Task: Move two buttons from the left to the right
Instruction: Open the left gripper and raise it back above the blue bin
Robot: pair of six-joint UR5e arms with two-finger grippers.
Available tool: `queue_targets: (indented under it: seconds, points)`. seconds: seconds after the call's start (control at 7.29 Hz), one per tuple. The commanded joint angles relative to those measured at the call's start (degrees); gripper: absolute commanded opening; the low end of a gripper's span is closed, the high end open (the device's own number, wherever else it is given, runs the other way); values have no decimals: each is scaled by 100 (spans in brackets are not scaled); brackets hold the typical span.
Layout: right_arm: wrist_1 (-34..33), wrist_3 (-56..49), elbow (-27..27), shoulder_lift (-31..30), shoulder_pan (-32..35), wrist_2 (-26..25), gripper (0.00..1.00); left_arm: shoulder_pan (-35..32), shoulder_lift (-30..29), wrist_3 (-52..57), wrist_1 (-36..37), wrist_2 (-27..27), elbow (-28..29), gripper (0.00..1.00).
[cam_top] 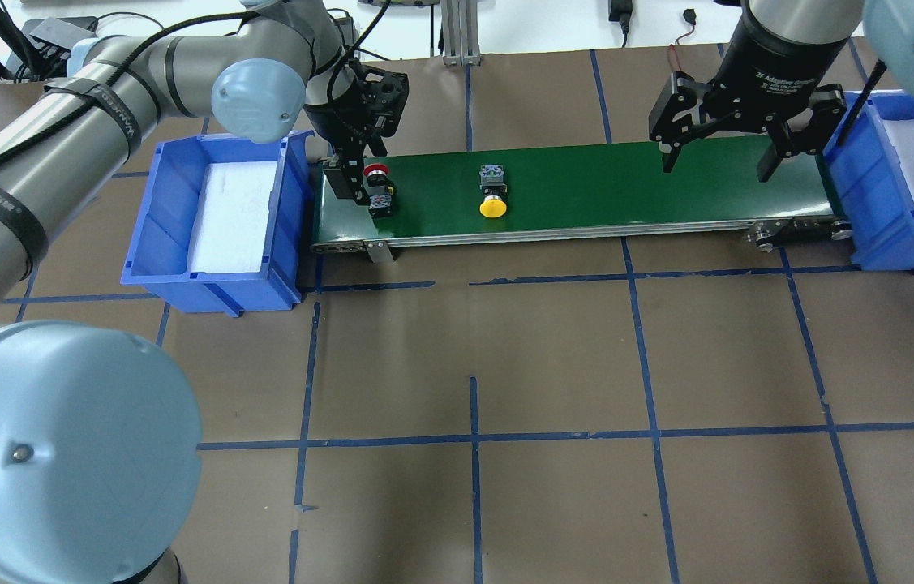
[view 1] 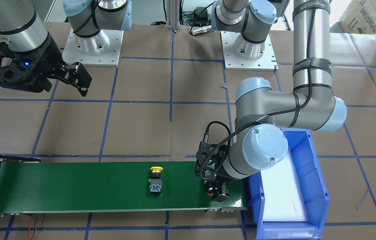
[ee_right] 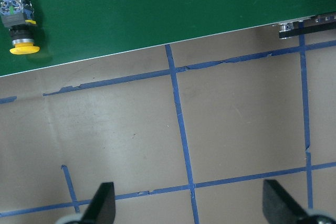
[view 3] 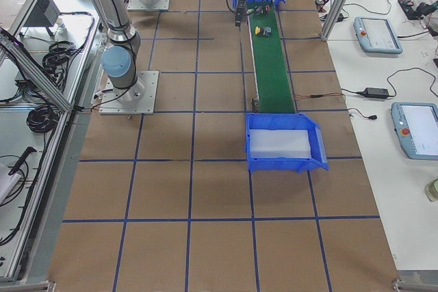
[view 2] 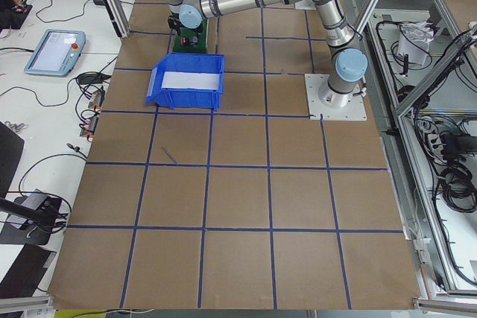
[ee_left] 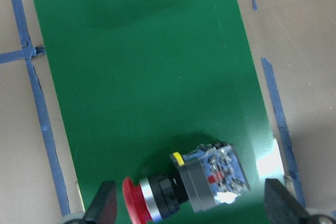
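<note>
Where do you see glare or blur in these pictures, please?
Left wrist view: a bright glare patch on the green belt beside the red button. Overhead view: the left arm's near joint cap looks out of focus. Right side view: the yellow button is tiny.

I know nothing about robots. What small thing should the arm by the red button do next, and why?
Probably lift the left gripper straight up. Its fingers stand apart on either side of the red button, which lies on the green belt, so it looks let go. The blue bin beside it shows only white padding, and the yellow button lies further along the belt.
</note>
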Motion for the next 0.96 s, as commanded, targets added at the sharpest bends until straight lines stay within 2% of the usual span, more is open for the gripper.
queue_targets:
  seconds: [0.0,0.14,0.41,0.55,0.69,0.82]
  points:
    - [0,0,0,0,0,3,100,187,1017,-1062,-709,25,-229,100]
    - [0,0,0,0,0,3,100,354,1545,-1477,-983,34,-491,100]
    - [0,0,0,0,0,-14,100,636,2618,-2651,-1100,829,-1098,100]
    - [0,0,0,0,0,-15,100,767,2909,-3259,-1126,956,-1301,100]
    - [-9,0,0,0,8,-15,100,786,3113,-4736,-1240,948,-1338,100]
    - [-9,0,0,0,9,-6,100,760,3045,-5986,-1241,957,-1312,100]
